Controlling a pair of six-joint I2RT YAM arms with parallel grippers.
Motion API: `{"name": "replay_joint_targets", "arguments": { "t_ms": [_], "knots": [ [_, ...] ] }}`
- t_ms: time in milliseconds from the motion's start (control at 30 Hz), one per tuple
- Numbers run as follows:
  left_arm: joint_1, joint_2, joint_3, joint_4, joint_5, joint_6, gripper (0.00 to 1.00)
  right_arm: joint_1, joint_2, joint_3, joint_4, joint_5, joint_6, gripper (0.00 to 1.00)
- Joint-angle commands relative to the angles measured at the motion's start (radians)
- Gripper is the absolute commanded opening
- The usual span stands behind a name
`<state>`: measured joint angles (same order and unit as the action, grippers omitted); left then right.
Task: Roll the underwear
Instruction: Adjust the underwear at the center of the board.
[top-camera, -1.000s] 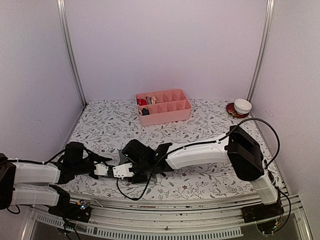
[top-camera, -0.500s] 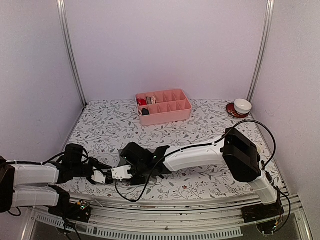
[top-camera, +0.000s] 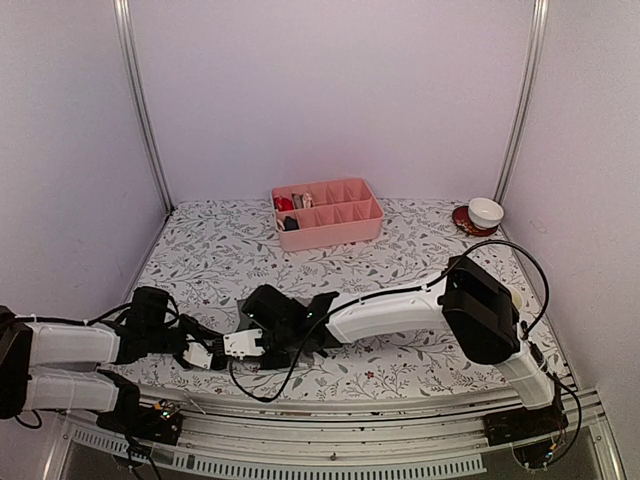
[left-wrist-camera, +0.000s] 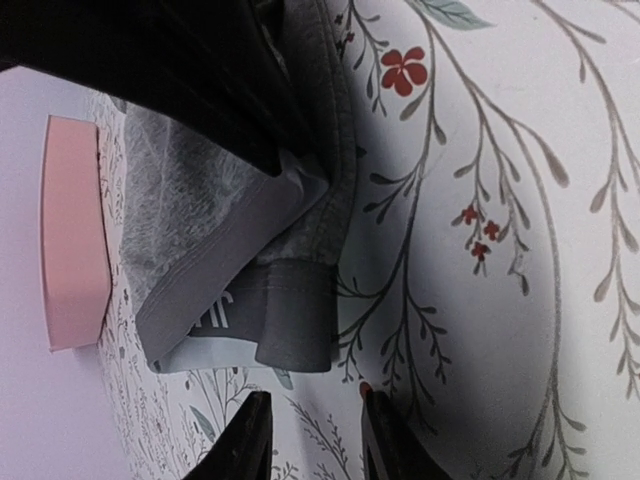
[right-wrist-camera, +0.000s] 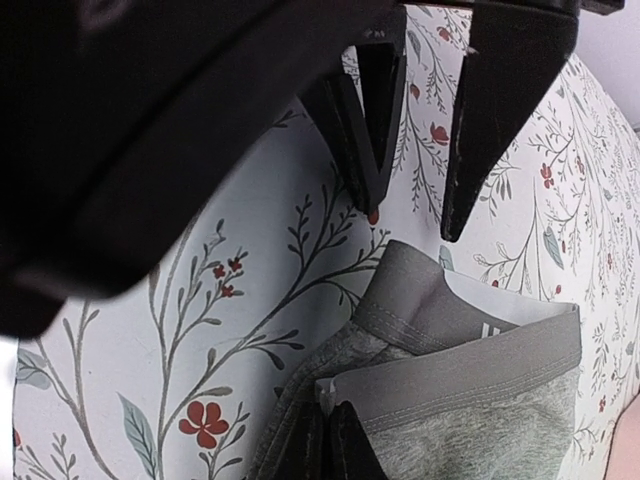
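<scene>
Near the front edge of the desk (top-camera: 220, 250), grey underwear (left-wrist-camera: 230, 260) lies folded.
Right gripper (right-wrist-camera: 325, 410) clenched on a fold of it; left gripper (left-wrist-camera: 315, 400) released, empty, just beside it.

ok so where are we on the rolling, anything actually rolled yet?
Done: the grey underwear lies folded in flat layers, waistband showing; no roll yet. In hand: the right gripper is shut on its folded edge, the left gripper open and empty beside it. To do: the whole roll. I make out only this one garment; what sits in the pink tray is too small to tell.
</scene>
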<state>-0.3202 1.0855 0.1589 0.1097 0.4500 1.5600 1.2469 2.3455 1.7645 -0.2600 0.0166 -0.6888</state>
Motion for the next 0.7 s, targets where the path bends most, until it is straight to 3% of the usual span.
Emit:
{"name": "replay_joint_targets", "arguments": {
  "t_ms": [0,500,667],
  "knots": [
    [0.001,0.011,0.035,-0.007,0.07,0.022,0.33,-0.026,0.017,-0.003,-0.008,0.04,0.041,0.02],
    [-0.103,0.065,0.063,0.006,0.01,0.048,0.35,-0.099,-0.138,-0.086,0.095,-0.123,0.196,0.02],
    [-0.159,0.133,0.06,0.138,-0.07,-0.01,0.33,-0.121,-0.152,-0.083,0.111,-0.157,0.238,0.02]
  ]
}}
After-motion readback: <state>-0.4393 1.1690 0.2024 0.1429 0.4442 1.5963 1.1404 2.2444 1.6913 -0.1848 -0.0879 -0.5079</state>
